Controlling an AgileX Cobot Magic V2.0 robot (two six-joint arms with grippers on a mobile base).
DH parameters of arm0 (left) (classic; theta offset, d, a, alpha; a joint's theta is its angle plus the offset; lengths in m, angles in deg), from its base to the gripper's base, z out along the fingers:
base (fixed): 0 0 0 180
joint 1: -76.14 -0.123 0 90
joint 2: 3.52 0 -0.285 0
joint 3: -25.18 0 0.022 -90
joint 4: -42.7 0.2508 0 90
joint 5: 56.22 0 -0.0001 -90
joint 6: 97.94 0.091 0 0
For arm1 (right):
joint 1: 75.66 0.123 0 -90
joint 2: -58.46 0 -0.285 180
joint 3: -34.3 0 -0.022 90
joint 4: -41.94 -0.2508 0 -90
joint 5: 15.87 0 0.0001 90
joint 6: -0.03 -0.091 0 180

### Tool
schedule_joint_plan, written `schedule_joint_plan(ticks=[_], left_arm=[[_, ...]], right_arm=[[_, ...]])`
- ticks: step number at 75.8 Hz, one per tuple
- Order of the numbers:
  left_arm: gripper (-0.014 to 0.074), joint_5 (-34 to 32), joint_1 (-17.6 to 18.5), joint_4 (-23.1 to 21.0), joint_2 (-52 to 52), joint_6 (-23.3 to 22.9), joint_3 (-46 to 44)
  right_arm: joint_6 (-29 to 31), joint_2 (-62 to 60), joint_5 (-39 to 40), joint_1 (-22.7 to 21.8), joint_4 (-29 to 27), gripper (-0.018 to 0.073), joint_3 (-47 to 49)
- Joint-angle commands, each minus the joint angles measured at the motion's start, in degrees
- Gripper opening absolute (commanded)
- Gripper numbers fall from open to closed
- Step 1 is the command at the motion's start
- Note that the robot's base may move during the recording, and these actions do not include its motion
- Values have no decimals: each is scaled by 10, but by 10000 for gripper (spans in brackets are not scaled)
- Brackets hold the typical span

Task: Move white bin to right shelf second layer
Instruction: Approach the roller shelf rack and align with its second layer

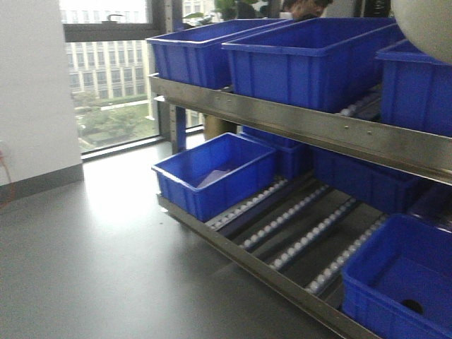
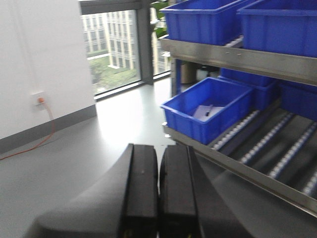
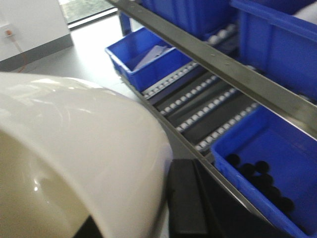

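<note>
In the front-facing view the white bin (image 1: pixel 431 25) shows only as a pale curved corner at the top right. It hangs in the air out in front of the blue crates (image 1: pixel 311 60) on the upper level and touches no shelf. We take the right shelf second layer (image 1: pixel 304 226) to be the level below, since its bare roller lanes are the only place with room, though we cannot be sure of the count. The first danger is the upper front rail (image 1: pixel 304 123). It overhangs those lanes, and a bin lowered too close would knock its rim on the steel. The free gap lies between a left crate (image 1: pixel 215 173) and a right crate (image 1: pixel 402 282), so a sideways drift could wedge the bin against either. In the left wrist view the left gripper (image 2: pixel 158 188) has its fingers pressed together on nothing, well above the floor (image 2: pixel 114 134) and well short of the lower rail (image 2: pixel 247 171). Idle there, it could clip that rail if the base closes in. In the right wrist view the bin fills the lower left, and one dark finger of the right gripper (image 3: pixel 178 198) lies against its outer wall. The other finger is hidden, but we judge the gripper clamped on that wall. A one-sided pinch on glossy, tapering plastic may let the bin swing or slip out, and once set on the rollers it may run along the lane.
</note>
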Motion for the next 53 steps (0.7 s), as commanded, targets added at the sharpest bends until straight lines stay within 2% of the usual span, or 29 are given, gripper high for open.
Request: schedule_joint_plan(ticks=[1, 53], left_arm=[[85, -50, 1, 0, -8, -3, 21], [85, -50, 1, 0, -8, -3, 21]], right_arm=[[4, 0, 57, -4, 2, 55, 18], [4, 0, 57, -4, 2, 55, 18]])
